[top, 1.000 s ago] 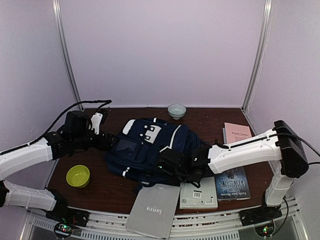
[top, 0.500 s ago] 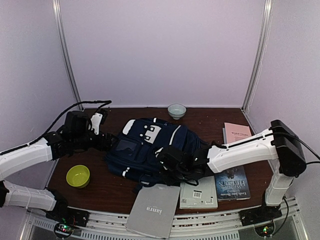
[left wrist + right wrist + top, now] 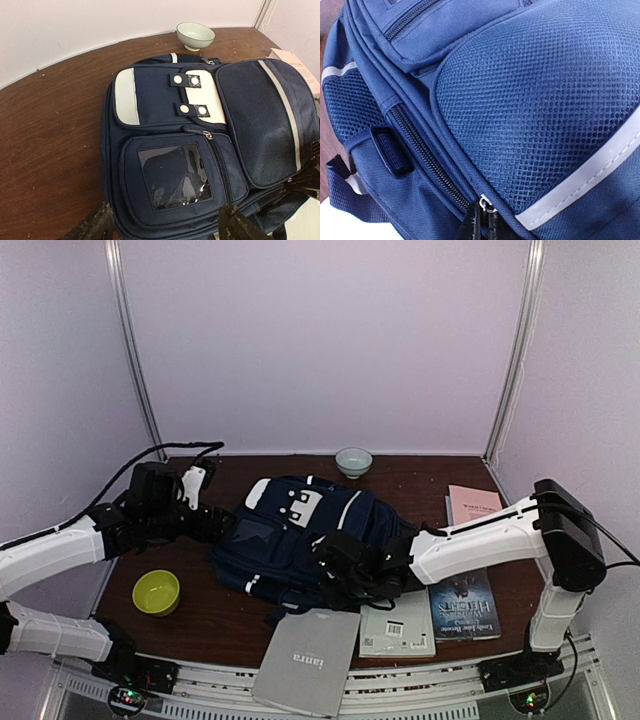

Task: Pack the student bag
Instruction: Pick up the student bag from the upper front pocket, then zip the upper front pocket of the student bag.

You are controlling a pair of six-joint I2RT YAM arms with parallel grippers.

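Observation:
The student bag (image 3: pixel 300 525), navy with pale stripes and white patches, lies flat mid-table. Its clear-window pocket is low in the middle of the left wrist view, where the bag (image 3: pixel 200 125) spreads under the camera. My left gripper (image 3: pixel 208 523) stands open at the bag's left side, its fingertips either side of the pocket's near edge (image 3: pixel 165 222), touching nothing I can see. My right gripper (image 3: pixel 320 575) is at the bag's front side. Its jaws (image 3: pixel 485 220) are shut on the small metal zip pull (image 3: pixel 486 204) at the end of a dark zip, beside the mesh pocket (image 3: pixel 535 100).
A green bowl (image 3: pixel 157 592) sits front left and a pale bowl (image 3: pixel 353 461) at the back. A grey notebook (image 3: pixel 308 660), a white book (image 3: pixel 397 628) and a dark-covered book (image 3: pixel 464 607) lie in front of the bag. A pink book (image 3: pixel 474 505) lies at the right.
My right gripper has closed onto the zip pull and its arm has edged slightly left. The left arm and the bag have barely moved.

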